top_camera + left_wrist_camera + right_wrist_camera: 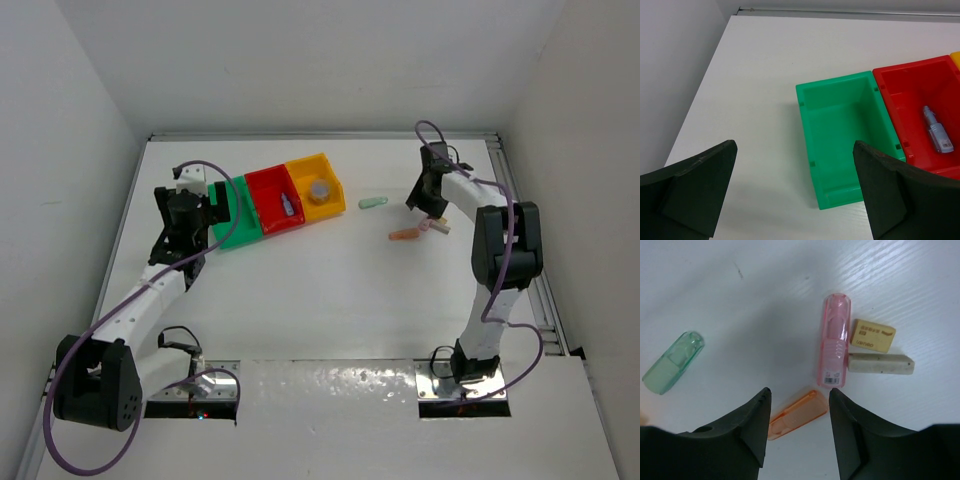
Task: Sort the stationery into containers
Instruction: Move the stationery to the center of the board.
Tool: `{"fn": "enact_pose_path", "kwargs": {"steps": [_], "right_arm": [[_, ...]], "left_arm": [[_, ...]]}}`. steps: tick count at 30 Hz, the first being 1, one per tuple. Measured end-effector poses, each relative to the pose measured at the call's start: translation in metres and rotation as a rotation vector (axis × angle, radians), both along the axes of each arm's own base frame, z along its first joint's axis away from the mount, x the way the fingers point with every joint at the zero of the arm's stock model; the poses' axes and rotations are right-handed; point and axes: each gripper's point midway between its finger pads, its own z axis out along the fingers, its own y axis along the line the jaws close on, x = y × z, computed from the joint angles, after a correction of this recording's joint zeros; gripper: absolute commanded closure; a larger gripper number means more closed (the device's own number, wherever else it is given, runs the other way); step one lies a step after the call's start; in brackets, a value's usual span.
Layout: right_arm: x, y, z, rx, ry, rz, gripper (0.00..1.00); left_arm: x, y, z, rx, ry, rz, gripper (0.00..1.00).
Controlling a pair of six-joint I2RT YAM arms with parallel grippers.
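Note:
Three joined bins sit at the back left: green, red, yellow-orange. A blue piece lies in the red bin; a grey roll lies in the yellow-orange bin. The green bin is empty. My left gripper is open over the table beside the green bin. My right gripper is open close to the pink piece. Nearby lie an orange piece, a tan block, a whitish bar and a pale green piece.
White walls enclose the table on the left, back and right. A metal rail runs along the right edge. Purple cables loop from both arms.

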Motion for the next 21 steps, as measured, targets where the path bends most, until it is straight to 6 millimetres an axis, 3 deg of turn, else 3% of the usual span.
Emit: {"fn": "enact_pose_path", "kwargs": {"steps": [4, 13, 21], "right_arm": [[0.004, -0.010, -0.003, -0.035, 0.008, 0.009, 0.49], [0.013, -0.024, -0.030, -0.098, 0.068, 0.060, 0.47], [0.015, -0.037, -0.032, -0.115, 0.063, 0.061, 0.45]], "left_arm": [[0.000, 0.000, 0.000, 0.000, 0.000, 0.001, 0.00], [0.000, 0.000, 0.000, 0.000, 0.000, 0.002, 0.00], [0.000, 0.001, 0.000, 0.001, 0.000, 0.005, 0.00]]}}
